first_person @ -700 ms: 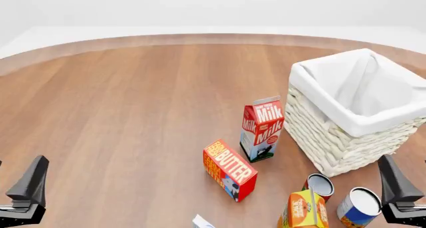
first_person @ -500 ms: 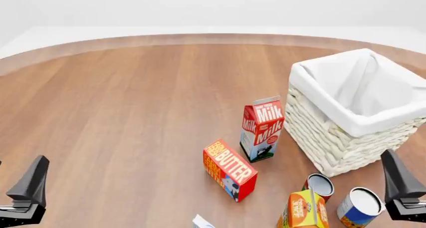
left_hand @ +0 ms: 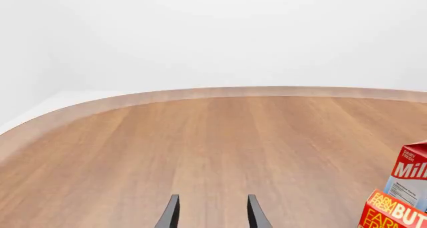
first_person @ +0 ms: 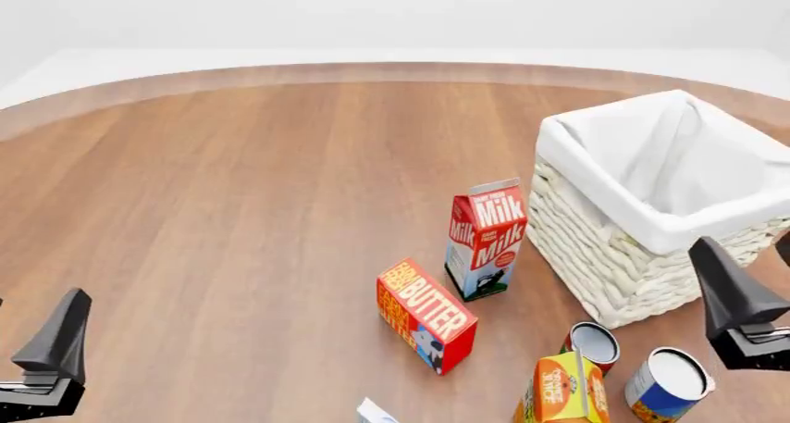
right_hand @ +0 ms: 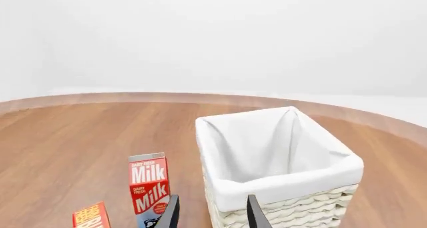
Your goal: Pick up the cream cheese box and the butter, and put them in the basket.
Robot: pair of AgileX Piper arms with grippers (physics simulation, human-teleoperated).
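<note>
A: So, where do the task things sit?

B: Seen from the front, the butter [first_person: 427, 316] lies near the table's middle-front, at about 7 o'clock from the upright milk carton [first_person: 487, 241] and just beside it. The cream cheese box [first_person: 376, 411] shows only a white corner at the frame's bottom edge, at 7 o'clock from the butter. The basket [first_person: 642, 266] stands at 3 o'clock from the milk carton, near it.

A: And the grippers?

B: The left gripper [left_hand: 211, 212] hangs over bare wooden table [first_person: 222, 210], fingers spread with nothing between them. The right gripper [right_hand: 209, 213] is likewise parted and holds nothing, near the basket's front wall.

A: Room to move?

B: Wide bare wood from 9 to 12 o'clock of the butter, out to the table's curved rim. At 4 o'clock it is crowded: an orange juice carton [first_person: 563, 390] and two open cans [first_person: 594, 342] [first_person: 667, 382] cluster by the basket's front corner.
</note>
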